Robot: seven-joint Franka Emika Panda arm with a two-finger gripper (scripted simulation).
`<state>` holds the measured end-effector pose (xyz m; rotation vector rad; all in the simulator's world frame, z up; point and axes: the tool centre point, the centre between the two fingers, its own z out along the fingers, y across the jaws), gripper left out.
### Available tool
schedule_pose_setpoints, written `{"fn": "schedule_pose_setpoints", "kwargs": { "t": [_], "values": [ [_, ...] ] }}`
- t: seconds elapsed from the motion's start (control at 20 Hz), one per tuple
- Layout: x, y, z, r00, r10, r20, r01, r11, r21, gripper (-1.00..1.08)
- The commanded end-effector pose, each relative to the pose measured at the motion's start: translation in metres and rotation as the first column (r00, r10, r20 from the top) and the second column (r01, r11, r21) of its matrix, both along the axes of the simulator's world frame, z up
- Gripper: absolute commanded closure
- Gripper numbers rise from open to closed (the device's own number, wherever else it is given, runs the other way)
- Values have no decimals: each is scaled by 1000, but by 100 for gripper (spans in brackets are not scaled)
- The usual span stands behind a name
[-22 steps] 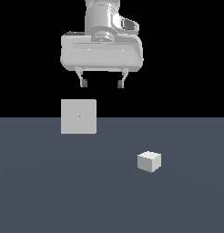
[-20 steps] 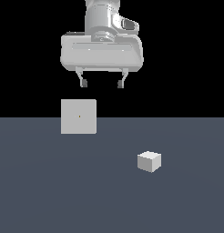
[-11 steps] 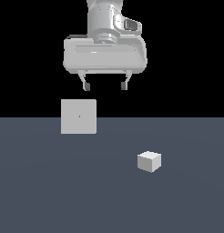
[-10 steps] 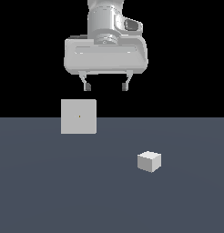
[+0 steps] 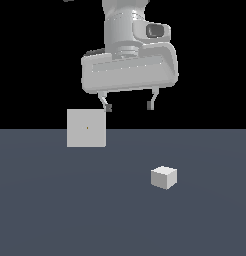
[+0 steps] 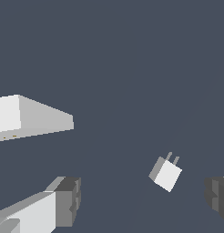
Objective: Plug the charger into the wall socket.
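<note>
The charger (image 5: 164, 177) is a small white-grey cube lying on the dark floor toward the exterior view's right. In the wrist view the charger (image 6: 166, 173) shows two short prongs on one side. The wall socket (image 5: 86, 128) is a flat upright light-grey square panel with a tiny dark dot, toward the exterior view's left; it also shows in the wrist view (image 6: 32, 117). My gripper (image 5: 129, 106) hangs open and empty high above the floor, between socket and charger, well above the charger. Its dark fingertips (image 6: 68, 200) frame the wrist view.
The dark grey floor (image 5: 55, 210) spreads under everything and ends at a black background behind the socket. Nothing else stands on it.
The gripper has come lower and shifted slightly toward the exterior view's right, and its hand has turned a little. The charger and socket have not moved.
</note>
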<state>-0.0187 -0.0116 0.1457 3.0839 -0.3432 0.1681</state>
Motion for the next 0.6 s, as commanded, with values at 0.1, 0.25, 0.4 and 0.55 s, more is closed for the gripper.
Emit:
{"fn": "schedule_pose_setpoints", "kwargs": {
  "t": [0.1,0.25,0.4,0.55],
  "values": [
    [-8,-14,-16,993,-107,40,108,994,-12,-92],
    [-14,-22,-25,983,-173,66,175,984,-18,-92],
    [-20,-29,-35,968,-236,91,238,971,-22,-92],
    [-25,-37,-44,949,-294,115,299,954,-25,-92]
  ]
}}
